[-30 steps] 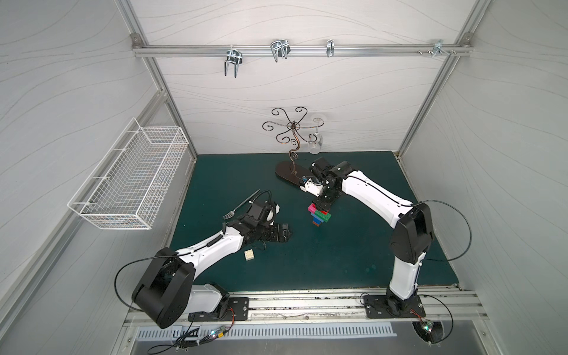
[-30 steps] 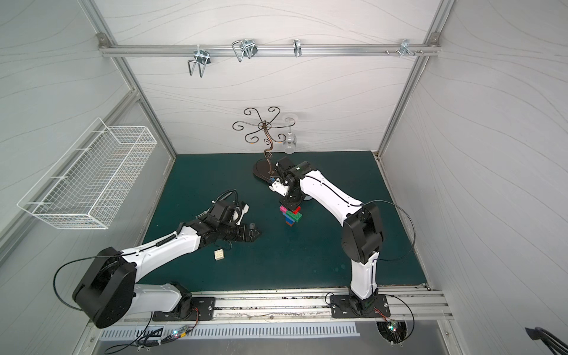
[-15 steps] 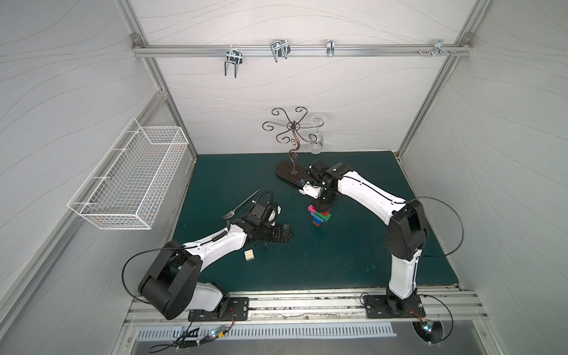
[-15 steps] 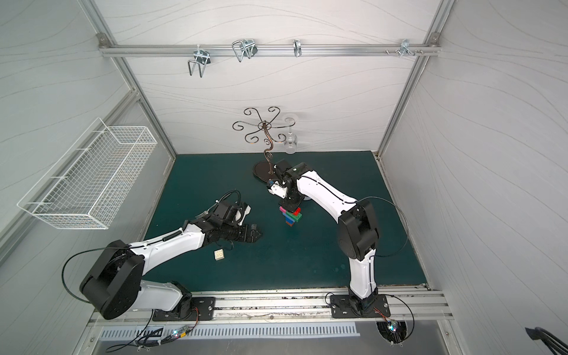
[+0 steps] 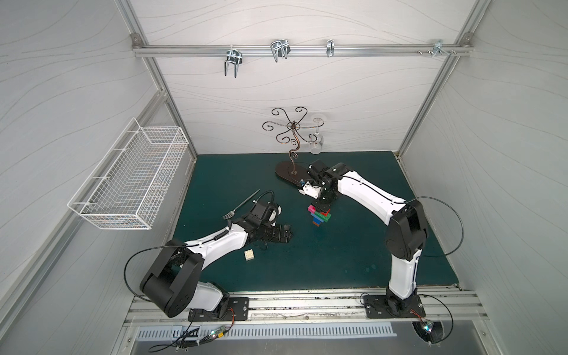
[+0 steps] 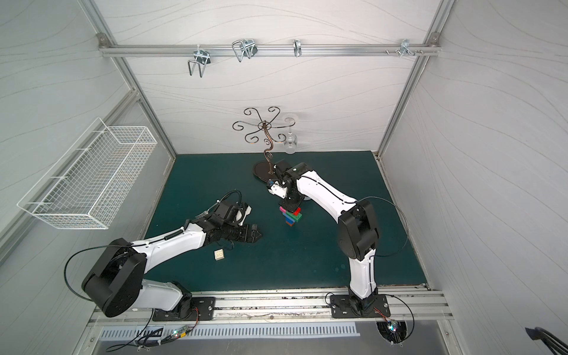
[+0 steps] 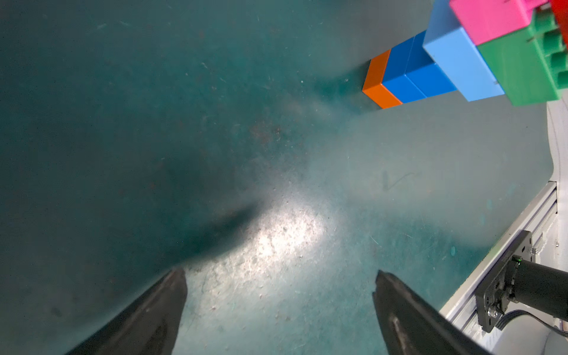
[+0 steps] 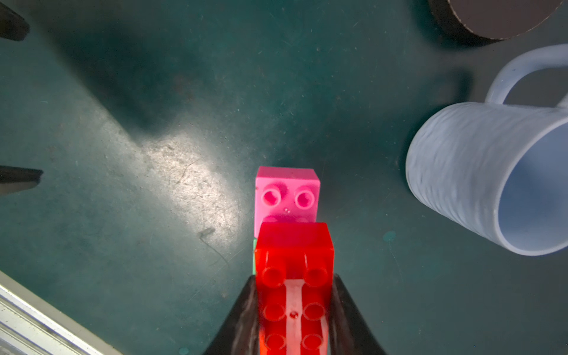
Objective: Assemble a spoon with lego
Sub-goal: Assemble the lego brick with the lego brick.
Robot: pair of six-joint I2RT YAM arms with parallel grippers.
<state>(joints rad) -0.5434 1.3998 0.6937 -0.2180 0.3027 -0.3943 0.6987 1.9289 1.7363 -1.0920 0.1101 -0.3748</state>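
In both top views the spoon (image 5: pixel 319 216) (image 6: pixel 290 217) stands upright as a small multicoloured stack near the middle of the green mat (image 5: pixel 353 261), narrow end down. The right gripper (image 5: pixel 321 205) sits at its top. The left gripper (image 5: pixel 285 236) lies low over the mat, apart from the stack, with its jaws spread. A loose white brick (image 5: pixel 249 255) lies just beside the left forearm, and a metal fork (image 5: pixel 242 203) lies on the far side of the left wrist.

In the left wrist view, the left gripper (image 7: pixel 278 275) has only bare mat between its wide-set fingers. The stack runs from the orange brick (image 7: pixel 378 83) on the mat through the blue bricks (image 7: pixel 412 73), light blue brick (image 7: pixel 458 64) and green brick (image 7: pixel 528 70) to the pink brick (image 7: pixel 488 18).

In the right wrist view, the right gripper (image 8: pixel 294 278) pinches the red brick (image 8: pixel 293 246) by its long sides, and the brick overlaps the pink brick's edge. I cannot tell whether it is pressed home. A pale blue mug (image 8: pixel 461 172) stands upright nearby.
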